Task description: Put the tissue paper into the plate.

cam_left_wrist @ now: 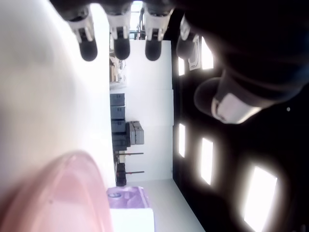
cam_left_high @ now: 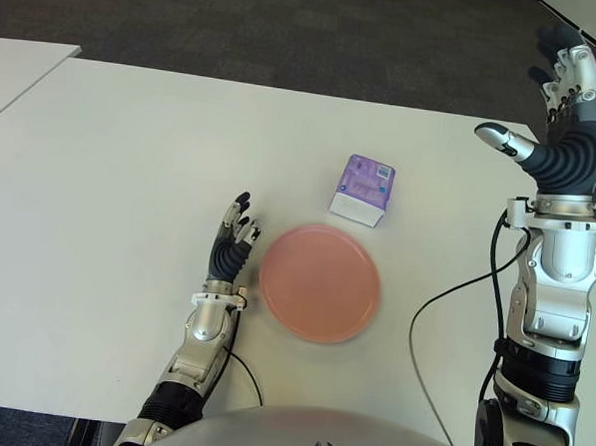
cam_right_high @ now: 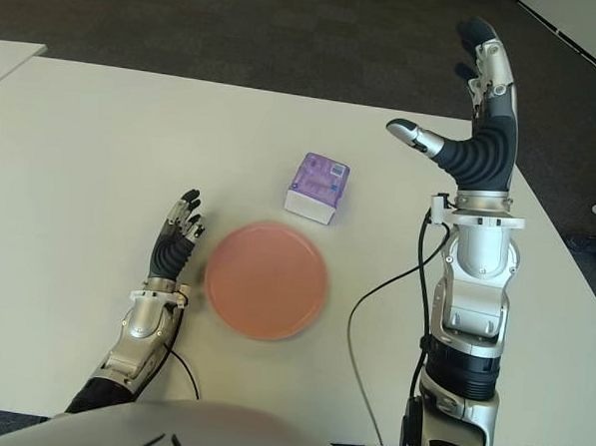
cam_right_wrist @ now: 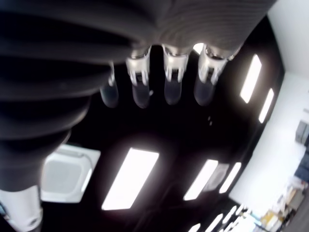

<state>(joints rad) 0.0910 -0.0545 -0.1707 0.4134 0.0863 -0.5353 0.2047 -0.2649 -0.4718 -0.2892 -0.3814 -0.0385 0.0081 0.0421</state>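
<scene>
Purple tissue pack point(cam_left_high: 363, 189) sitting untouched beyond the seemingly empty pink plate point(cam_left_high: 320, 282); raised right hand point(cam_left_high: 562, 112) and left hand point(cam_left_high: 232, 242) both spreading empty fingers.

Purple tissue pack point(cam_left_high: 362, 189) just behind empty pink plate point(cam_left_high: 320, 282).

Plate point(cam_left_wrist: 63, 198) cut off, blurred.

Both eye views look down from the head at the table point(cam_left_high: 111, 173), sharing the plate point(cam_left_high: 320, 282), the tissue pack point(cam_left_high: 363, 189) and both hands. The left wrist view sits close behind its fingers point(cam_left_wrist: 88, 46), low, along the table. The right wrist view faces ceiling lights point(cam_right_wrist: 130, 179).
</scene>
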